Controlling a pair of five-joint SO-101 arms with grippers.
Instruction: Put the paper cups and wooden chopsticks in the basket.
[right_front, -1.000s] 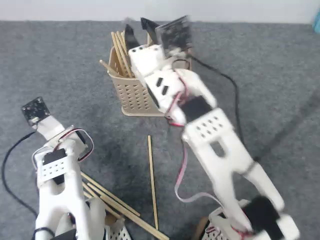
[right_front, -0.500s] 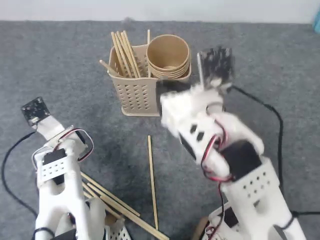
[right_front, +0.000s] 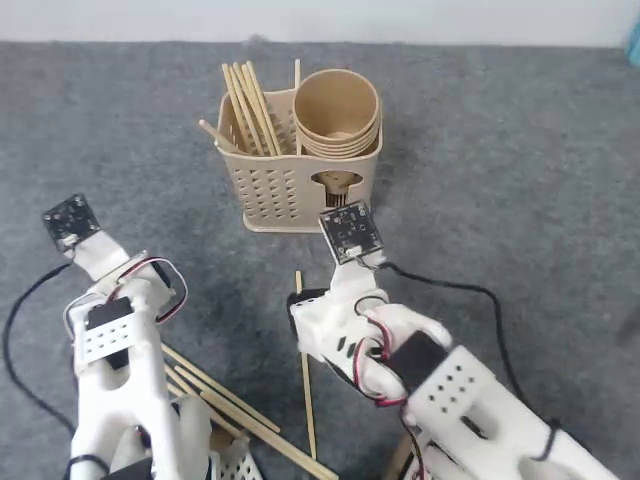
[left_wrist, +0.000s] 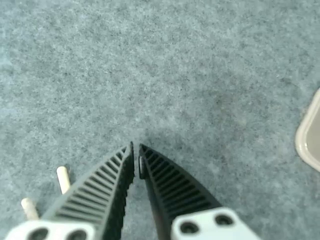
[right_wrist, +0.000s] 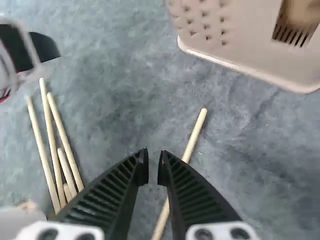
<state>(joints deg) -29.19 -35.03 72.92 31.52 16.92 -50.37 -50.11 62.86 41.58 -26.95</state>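
Right wrist view: my right gripper (right_wrist: 152, 167), nearly closed and empty, hangs over the loose chopstick (right_wrist: 192, 137), I judge to line up a grab. The basket (right_wrist: 225, 35), with the cups (right_front: 337, 105) inside, sits near. My left gripper (left_wrist: 136, 150) is closed and empty.

Right hand (right_wrist: 152, 161) drawn back from basket (right_front: 275, 190), now low over lone chopstick (right_wrist: 194, 132)

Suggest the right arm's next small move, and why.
Probably open the right gripper and shift it over the lone chopstick to straddle it: its jaws are all but shut just beside that stick, which lies on the mat outside the basket.
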